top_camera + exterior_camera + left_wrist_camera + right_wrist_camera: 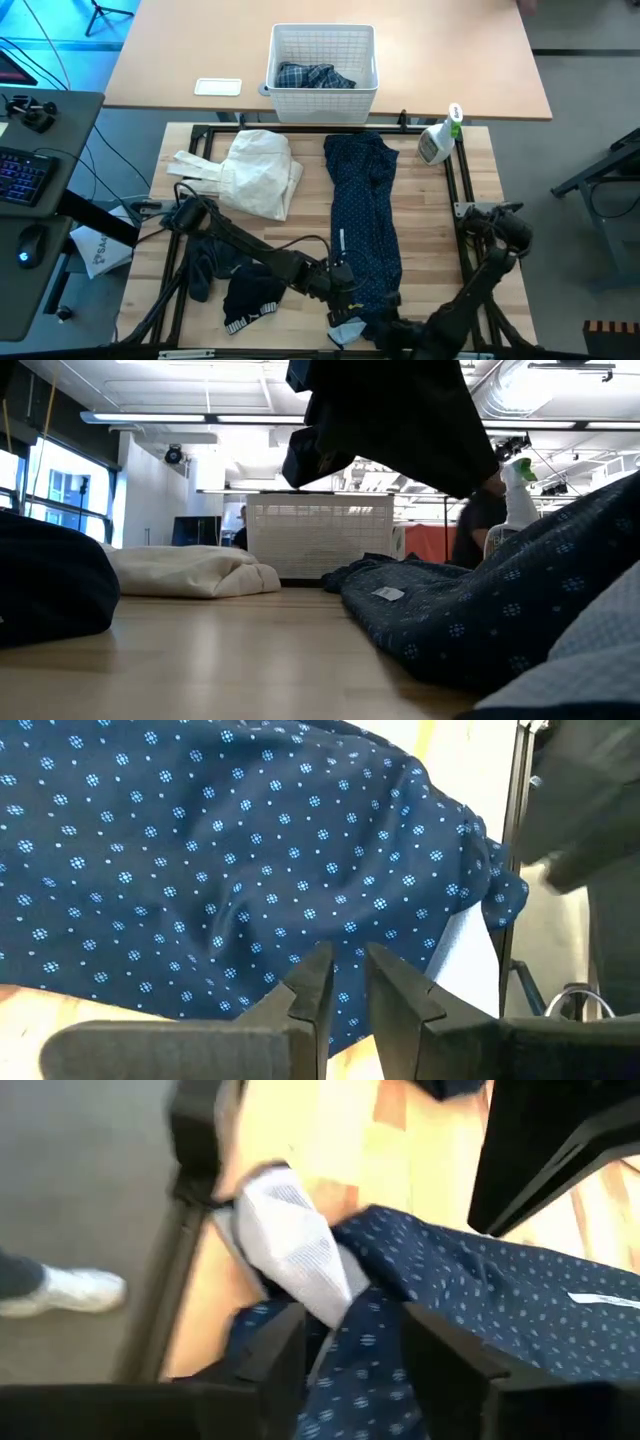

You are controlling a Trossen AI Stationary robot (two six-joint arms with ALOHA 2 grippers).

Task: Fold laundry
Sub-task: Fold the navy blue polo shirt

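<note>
The navy dotted shirt [362, 215] lies as a long narrow strip down the middle of the table, its pale inner side [295, 1245] turned up at the near end. My left gripper [345, 970] hovers over the strip's near part, fingers a little apart. My right gripper [345, 1325] is open at the shirt's near end [380, 318], one finger on either side of the cloth. A plaid shirt [315, 76] lies in the white basket [322, 100]. Black pieces [250, 295] lie on the table at the near left. My left gripper points slanting down at the navy cloth [340, 935]; I cannot tell whether its fingertips touch it. My right gripper has the shirt's near edge [350, 1350] between its parted fingers, coming slanting down from the near right; whether a finger touches the cloth I cannot tell.
A cream garment [255, 172] lies folded at the far left of the table. A spray bottle [438, 140] stands at the far right corner. A dark metal frame [462, 190] runs round the table's edge. Another black piece [200, 270] lies by the left arm.
</note>
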